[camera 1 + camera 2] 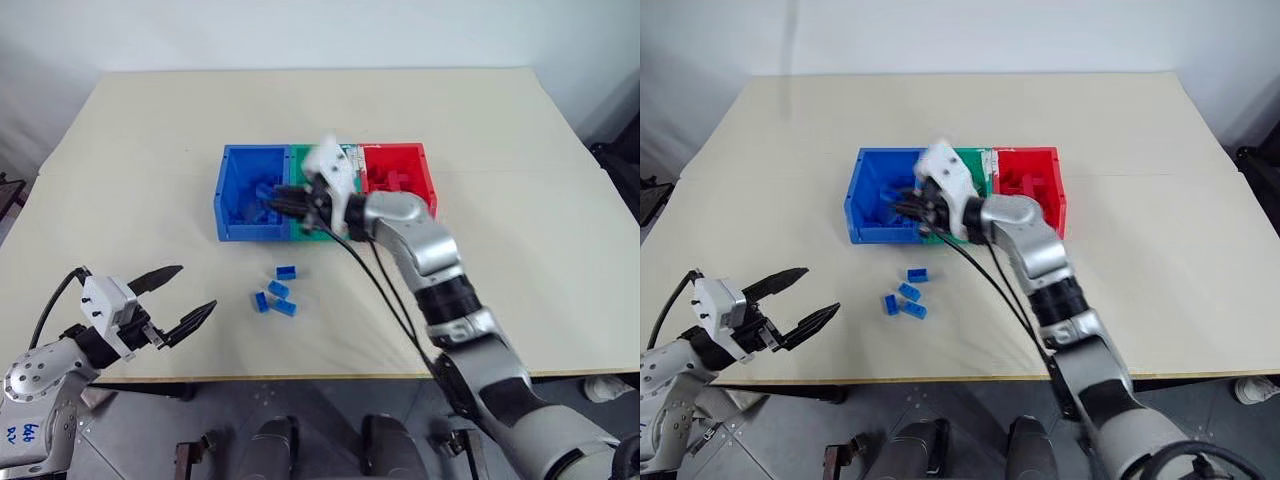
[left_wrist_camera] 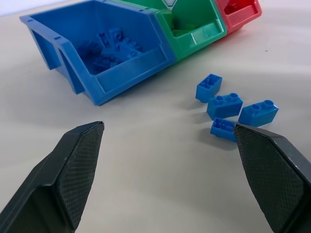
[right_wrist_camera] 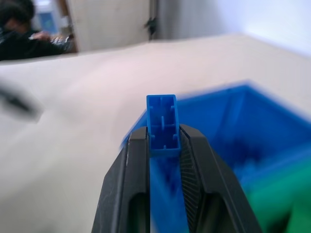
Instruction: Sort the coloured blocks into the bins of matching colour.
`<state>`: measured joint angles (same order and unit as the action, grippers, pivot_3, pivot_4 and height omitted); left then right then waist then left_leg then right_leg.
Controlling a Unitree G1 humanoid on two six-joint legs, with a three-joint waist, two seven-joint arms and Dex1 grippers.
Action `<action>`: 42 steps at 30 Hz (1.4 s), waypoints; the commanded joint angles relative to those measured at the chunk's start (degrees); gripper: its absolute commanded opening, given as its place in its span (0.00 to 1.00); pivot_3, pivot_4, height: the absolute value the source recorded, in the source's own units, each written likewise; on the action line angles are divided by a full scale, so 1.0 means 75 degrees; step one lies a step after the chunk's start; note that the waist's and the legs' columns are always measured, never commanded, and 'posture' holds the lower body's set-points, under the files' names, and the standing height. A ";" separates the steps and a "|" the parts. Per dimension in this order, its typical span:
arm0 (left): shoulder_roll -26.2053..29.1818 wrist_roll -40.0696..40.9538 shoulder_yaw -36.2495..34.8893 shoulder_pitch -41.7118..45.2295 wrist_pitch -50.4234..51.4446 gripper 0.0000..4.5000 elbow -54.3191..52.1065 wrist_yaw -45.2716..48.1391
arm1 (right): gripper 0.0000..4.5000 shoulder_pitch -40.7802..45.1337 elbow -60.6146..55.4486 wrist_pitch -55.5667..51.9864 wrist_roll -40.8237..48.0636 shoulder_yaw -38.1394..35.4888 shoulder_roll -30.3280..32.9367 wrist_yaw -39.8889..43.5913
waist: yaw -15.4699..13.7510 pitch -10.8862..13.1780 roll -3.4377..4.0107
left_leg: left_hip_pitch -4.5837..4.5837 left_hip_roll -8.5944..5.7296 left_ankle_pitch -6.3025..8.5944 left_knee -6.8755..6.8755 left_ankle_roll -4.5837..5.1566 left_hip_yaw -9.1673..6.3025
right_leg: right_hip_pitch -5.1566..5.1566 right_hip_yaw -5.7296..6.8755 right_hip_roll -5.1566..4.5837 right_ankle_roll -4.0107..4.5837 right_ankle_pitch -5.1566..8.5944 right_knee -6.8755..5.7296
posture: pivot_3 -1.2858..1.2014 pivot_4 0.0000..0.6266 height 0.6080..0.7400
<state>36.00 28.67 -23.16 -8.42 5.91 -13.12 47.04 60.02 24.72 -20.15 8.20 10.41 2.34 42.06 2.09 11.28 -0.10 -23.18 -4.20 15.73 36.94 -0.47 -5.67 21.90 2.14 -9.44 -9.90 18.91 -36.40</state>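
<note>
While your head views hide it, the right wrist view shows the right gripper (image 3: 164,138) clamping a blue brick (image 3: 163,124); the left gripper (image 1: 172,295) gapes wide at lower left.

Three bins (image 1: 325,190) are sitting joined in a row in the middle of the table (image 1: 500,280). Many bricks (image 2: 114,46) are lying in the left bin. Four loose bricks (image 1: 277,292) are lying on the table just in front of that bin, close together, near the front edge.
</note>
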 commanded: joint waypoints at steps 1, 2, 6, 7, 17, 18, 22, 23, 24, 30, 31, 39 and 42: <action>-0.0042 0.0120 -0.0152 -0.0055 0.0016 1.00 -0.0226 -0.0095 | 0.10 0.0817 0.1411 0.0913 -0.0565 -0.0010 -0.0393 -0.1024 | 0.0001 0.0000 0.0000 | 0.0000 0.0001 0.0000 0.0002 0.0000 -0.0001 | 0.0013 -0.0001 -0.0001 0.0010 -0.0005 -0.0033 | 0.52 0.24 1.00; -0.0050 0.0113 -0.0146 -0.0024 0.0017 1.00 -0.0212 -0.0117 | 0.10 0.1015 0.1814 0.1259 -0.0699 0.0001 -0.0499 -0.1229 | 0.0002 -0.0001 -0.0001 | 0.0000 -0.0001 0.0000 0.0003 0.0000 -0.0001 | 0.0019 -0.0002 -0.0002 0.0012 -0.0005 -0.0044 | 0.52 0.24 1.00; -0.0073 0.0081 -0.0141 0.0029 -0.0037 1.00 -0.0225 -0.0191 | 0.33 0.1357 0.2837 0.1894 -0.0841 -0.0060 -0.0729 -0.1323 | 0.0044 -0.0001 -0.0002 | 0.0000 -0.0002 0.0001 0.0000 -0.0002 -0.0001 | 0.0034 -0.0002 -0.0002 0.0015 -0.0005 -0.0068 | 0.52 0.24 1.00; -0.0067 0.0083 -0.0158 0.0024 -0.0027 1.00 -0.0255 -0.0223 | 0.41 0.1379 0.2957 0.2017 -0.0851 -0.0090 -0.0744 -0.1324 | 0.0061 -0.0001 -0.0002 | -0.0001 -0.0001 0.0002 0.0000 -0.0003 -0.0001 | 0.0037 -0.0002 -0.0001 0.0015 -0.0005 -0.0075 | 0.52 0.24 1.00; 0.0106 0.0276 -0.0333 -0.0038 0.0246 1.00 -0.0318 -0.0119 | 1.00 0.0204 0.1077 0.2315 -0.0128 -0.0377 0.0130 0.0429 | 0.0157 -0.0001 -0.0002 | -0.0002 0.0009 0.0004 -0.0025 -0.0009 0.0002 | 0.0066 -0.0002 0.0000 0.0017 -0.0004 -0.0092 | 0.52 0.24 1.00; 0.0121 0.0291 -0.0350 0.0005 0.0261 1.00 -0.0260 -0.0086 | 1.00 0.0018 0.0835 0.2209 -0.0111 -0.0359 0.0296 0.0566 | 0.0134 -0.0001 -0.0002 | -0.0002 0.0010 0.0005 -0.0025 -0.0008 0.0002 | 0.0064 -0.0002 0.0000 0.0016 -0.0004 -0.0091 | 0.52 0.24 1.00; 0.0129 0.0186 -0.0178 0.0283 0.0247 1.00 0.0003 0.0016 | 1.00 0.0032 0.1090 0.2231 -0.0222 -0.0361 0.0328 0.0360 | 0.0164 -0.0001 -0.0002 | -0.0003 -0.0001 0.0008 -0.0010 -0.0003 0.0026 | 0.0060 -0.0004 -0.0003 0.0017 -0.0004 -0.0080 | 0.52 0.24 1.00; 0.0115 0.0168 -0.0124 0.0352 0.0246 1.00 0.0018 0.0020 | 1.00 0.0077 0.1222 0.2289 -0.0252 -0.0373 0.0283 0.0270 | 0.0175 -0.0001 -0.0003 | -0.0003 0.0001 0.0006 -0.0010 -0.0006 0.0028 | 0.0066 -0.0002 0.0001 0.0018 -0.0003 -0.0081 | 0.52 0.24 1.00; 0.0103 0.0162 -0.0081 0.0405 0.0256 1.00 0.0007 0.0018 | 1.00 0.0097 0.1282 0.2373 -0.0284 -0.0370 0.0260 0.0218 | 0.0190 -0.0001 -0.0003 | 0.0000 0.0001 0.0010 -0.0010 -0.0014 0.0025 | 0.0075 0.0000 0.0009 0.0024 0.0000 -0.0077 | 0.52 0.24 1.00; 0.0151 0.0245 -0.0157 0.0167 0.0349 1.00 -0.0349 0.0120 | 1.00 -0.0717 0.0020 0.2345 0.0093 -0.0407 0.0713 0.0932 | 0.0211 -0.0001 -0.0003 | 0.0004 0.0020 0.0015 -0.0016 -0.0021 0.0011 | 0.0088 -0.0001 0.0010 0.0036 0.0007 -0.0079 | 0.52 0.24 1.00; 0.0180 0.0254 -0.0268 0.0022 0.0351 1.00 -0.0347 0.0168 | 1.00 -0.1182 -0.0503 0.2351 0.0334 -0.0466 0.1027 0.1367 | 0.0161 -0.0003 -0.0005 | 0.0003 0.0021 0.0018 -0.0015 -0.0019 0.0009 | 0.0087 -0.0001 0.0008 0.0036 0.0007 -0.0079 | 0.52 0.24 1.00; 0.0673 0.0130 -0.0767 -0.0484 0.0351 1.00 0.0240 0.0650 | 1.00 -0.4829 -0.3306 0.2828 0.1914 -0.1652 0.3656 0.3533 | -0.0136 -0.0002 -0.0004 | -0.0004 0.0000 0.0053 0.0020 0.0014 0.0024 | 0.0045 -0.0002 -0.0002 0.0035 0.0007 -0.0009 | 0.52 0.24 1.00; 0.0848 0.0021 -0.0890 -0.0404 0.0026 1.00 0.0660 0.0932 | 1.00 -0.5704 -0.3530 0.3219 0.2322 -0.2055 0.4265 0.4219 | -0.0116 -0.0002 -0.0004 | 0.0008 0.0003 0.0051 0.0020 0.0010 0.0043 | 0.0028 0.0000 0.0014 0.0033 0.0006 0.0029 | 0.52 0.24 1.00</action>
<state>41.44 28.91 -27.78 -11.58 8.00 -8.92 52.81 18.02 1.04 1.79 22.83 -3.09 33.52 71.09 1.22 11.26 -0.13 -23.04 -4.09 16.12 37.06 -0.41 -5.29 21.97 2.15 -9.25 -9.66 18.96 -35.97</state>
